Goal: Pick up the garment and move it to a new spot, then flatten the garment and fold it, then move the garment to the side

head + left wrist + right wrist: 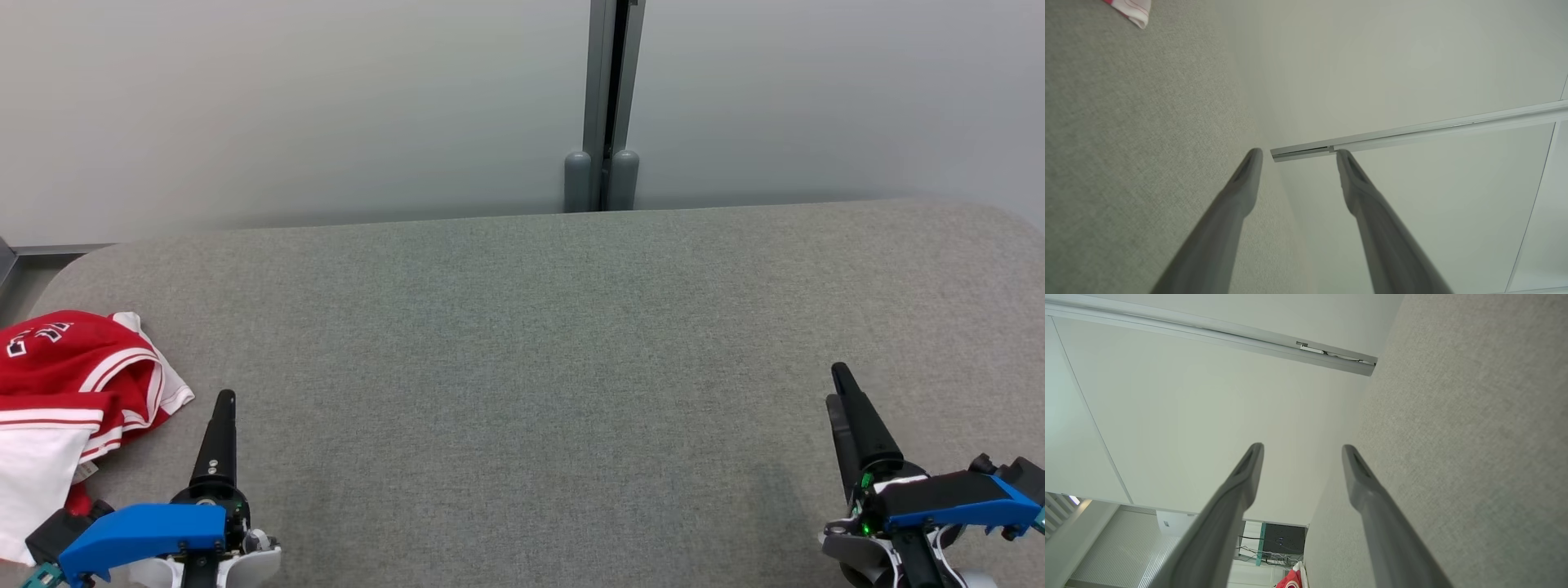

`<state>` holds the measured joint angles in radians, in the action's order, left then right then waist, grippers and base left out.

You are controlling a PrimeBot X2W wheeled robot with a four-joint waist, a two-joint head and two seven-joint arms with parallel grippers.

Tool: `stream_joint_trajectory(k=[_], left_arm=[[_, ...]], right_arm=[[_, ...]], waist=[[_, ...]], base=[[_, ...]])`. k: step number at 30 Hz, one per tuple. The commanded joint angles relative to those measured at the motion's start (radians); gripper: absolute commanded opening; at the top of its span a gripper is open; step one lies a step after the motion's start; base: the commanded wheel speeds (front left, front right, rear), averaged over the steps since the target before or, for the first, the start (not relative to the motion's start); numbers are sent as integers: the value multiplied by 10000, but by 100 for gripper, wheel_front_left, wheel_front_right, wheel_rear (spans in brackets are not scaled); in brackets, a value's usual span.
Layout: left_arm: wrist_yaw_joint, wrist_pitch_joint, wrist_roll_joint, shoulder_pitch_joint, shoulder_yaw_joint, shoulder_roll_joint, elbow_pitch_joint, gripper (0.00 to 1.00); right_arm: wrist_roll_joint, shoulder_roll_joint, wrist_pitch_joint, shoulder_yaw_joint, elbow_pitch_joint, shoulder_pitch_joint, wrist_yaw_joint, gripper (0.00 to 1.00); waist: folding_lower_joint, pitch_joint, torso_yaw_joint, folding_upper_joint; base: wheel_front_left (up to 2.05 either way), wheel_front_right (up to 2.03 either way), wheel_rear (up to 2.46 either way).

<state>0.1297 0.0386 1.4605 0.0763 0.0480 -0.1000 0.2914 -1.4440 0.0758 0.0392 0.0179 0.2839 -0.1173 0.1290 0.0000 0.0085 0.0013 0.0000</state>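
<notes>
Where the garment lies: the red-and-white garment (pixel 73 384) sits crumpled at the far left of the tabletop (pixel 522 343), part of it cut off by the head view's border, white lettering showing on the red.
Left side: the left claw (pixel 224 402) is low at the near left and points toward the wall. Its finger is just beside the garment's striped hem and clear of it. Whether the blue housing behind brushes the cloth, nobody can tell.
Left grip: wide apart in the left wrist view, and nothing between the fingers!
Right side: the right claw (pixel 837 384) is low at the near right, well apart from the garment.
Right grip: spread wide in the right wrist view, and empty too.
Tabletop: grey woven cloth with rounded far corners.
Backdrop: a pale wall (pixel 286 106) stands behind the far edge, with a grey post (pixel 604 106) in it.
Left wrist glimpse: a white corner of the hem at the upper left.
Right wrist glimpse: a scrap of red at the bottom edge.
</notes>
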Motion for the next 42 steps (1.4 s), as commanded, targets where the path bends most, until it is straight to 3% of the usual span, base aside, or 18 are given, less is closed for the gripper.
stream_joint_trajectory(k=[1, 17, 25, 42], left_arm=[[4, -105, -282, 341, -92, -197, -129, 100], [6, -754, -2757, 479, -1153, -863, 134, 100], [7, -1044, -4079, 487, -1203, -993, 426, 100], [9, -1580, -6869, 377, -862, -905, 1005, 100]], right_arm=[[353, 146, -99, -96, -97, -353, 16, 100], [3155, 628, -750, -1218, 252, -673, 18, 100], [4483, 793, -1039, -1531, 409, -737, 19, 100], [7590, 496, -1579, -978, 895, -598, 21, 100]], waist=[[0, 4, 4, 0], [0, 42, 17, 0], [0, 42, 15, 0], [0, 19, -25, 0]], base=[[0, 0, 0], [0, 0, 0], [0, 0, 0], [0, 0, 0]])
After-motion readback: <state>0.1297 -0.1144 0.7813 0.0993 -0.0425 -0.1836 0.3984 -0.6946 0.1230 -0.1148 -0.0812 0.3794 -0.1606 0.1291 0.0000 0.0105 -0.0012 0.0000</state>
